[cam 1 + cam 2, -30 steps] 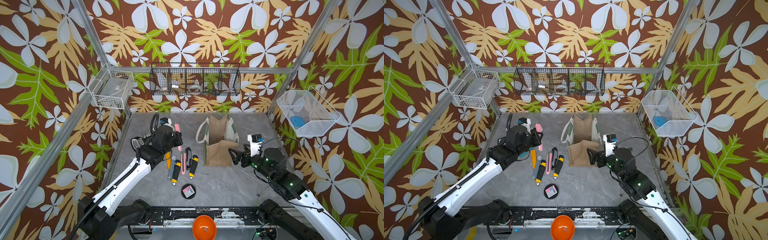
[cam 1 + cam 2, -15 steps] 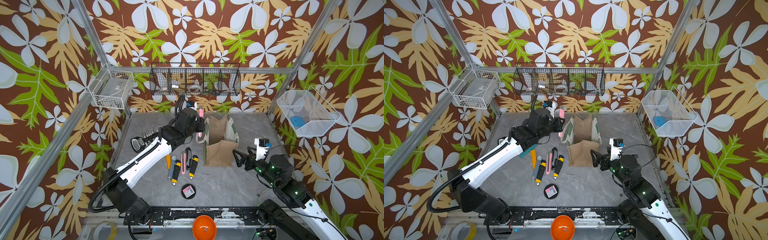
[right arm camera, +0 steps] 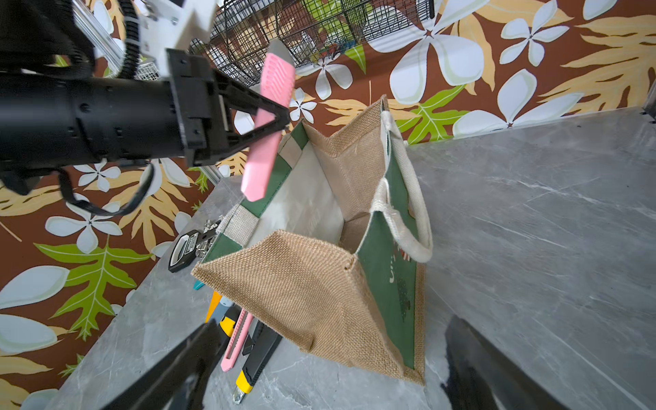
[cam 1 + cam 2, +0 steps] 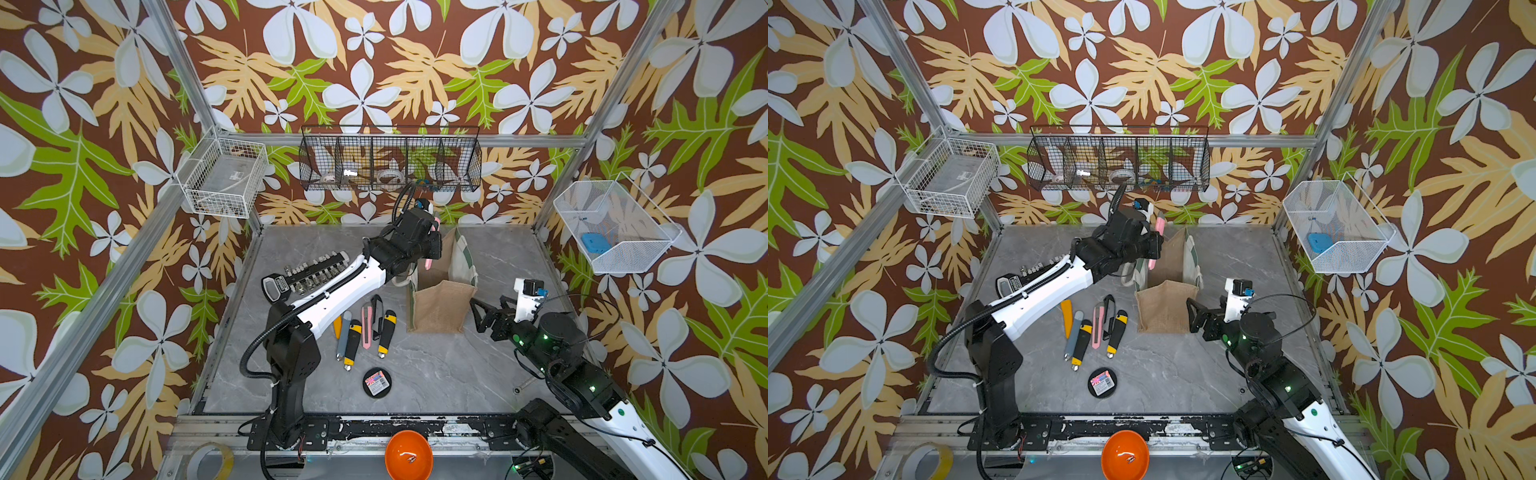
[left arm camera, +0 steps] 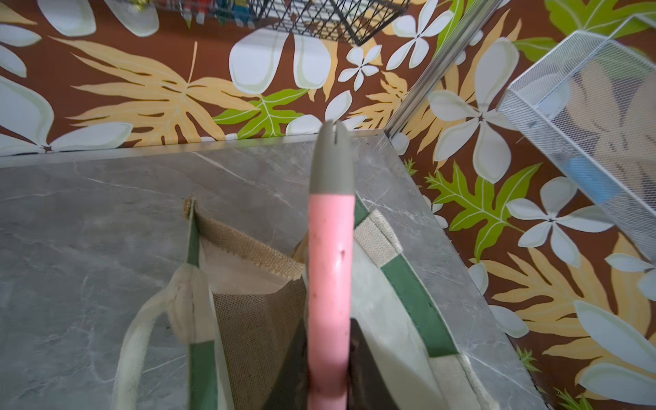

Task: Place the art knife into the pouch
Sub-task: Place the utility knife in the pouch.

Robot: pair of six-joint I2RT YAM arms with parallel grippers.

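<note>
Scene: grey marble tabletop point(image 4: 436, 374), floral walls point(image 4: 374, 62) all round, wire baskets point(image 4: 390, 166) hung on them.
Top views, knife: in both top views you have the pink art knife point(image 4: 429, 262) clamped in the left gripper point(image 4: 434, 245). It is off the table, at the pouch point(image 4: 442, 309) edge on the left-arm side.
Top views, axis: near upright, slightly tilted, grey end up, pink end down.
Top views, right gripper point(image 4: 476, 316): jaws spread wide and empty, just beside the pouch's near burlap side. No contact that I can see.
Top views, extras: a row of utility knives point(image 4: 365, 328) lies flat between the left arm and the pouch.
Left wrist: the art knife point(image 5: 328, 266) runs straight across the open pouch point(image 5: 255, 319), with lining visible either side of it.
Right wrist: clearest view. The left gripper point(image 3: 284, 120) pinches the art knife point(image 3: 269, 124) mid-body. Its lower pink end hangs right at the green-edged rim of the pouch point(image 3: 312, 294), not clearly past it.
Turns on: the mouth lies below and beyond the knife, away from your left arm.
Judgement: carry it over the rim towards mid-mouth before letting go, or the end may catch the rim or fall outside.
Nearer arm: the left already holds the knife. The right is free to steady the pouch.
</note>
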